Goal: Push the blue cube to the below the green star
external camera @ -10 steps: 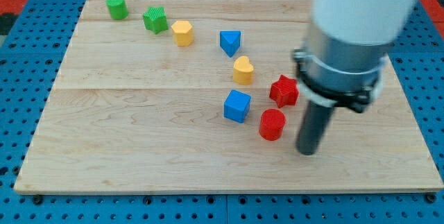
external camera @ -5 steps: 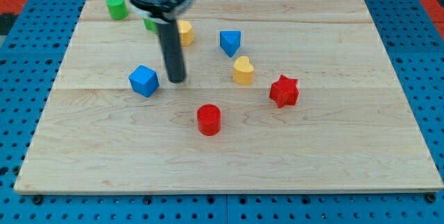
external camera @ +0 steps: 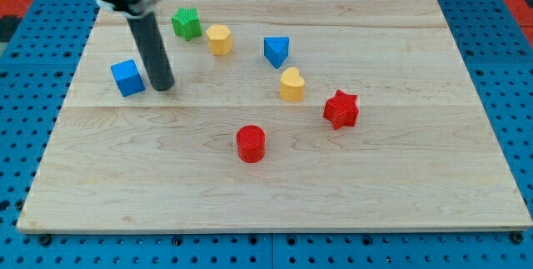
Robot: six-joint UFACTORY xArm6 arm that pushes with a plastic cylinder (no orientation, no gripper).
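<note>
1. Camera view shows the wooden board (external camera: 275,194) as the largest thing, lying on a blue pegboard (external camera: 25,136); every block sits on it.
2. Next in size is the dark rod, whose lower end, my tip (external camera: 163,86), rests on the board just to the view's right of the blue cube (external camera: 127,77). A plain rod, it has no hold on anything; whether it touches the cube I cannot tell.
3. Taking the green star (external camera: 186,23) as landmark: the blue cube lies below it and well toward the view's left, so it is not yet directly under the star.
4. The risk, as I judge it: my tip stands on the cube's right side, so any further push from there would drive the cube leftward, away from the star and toward the board's edge. An off-centre push could also spin it aside.
5. The yellow block (external camera: 219,38) sits just right of the star; the blue triangle (external camera: 276,51), yellow heart (external camera: 291,84), red star (external camera: 341,109) and red cylinder (external camera: 251,143) lie farther right and lower.
6. Nothing stands between the cube and the spot beneath the star except my own rod.
</note>
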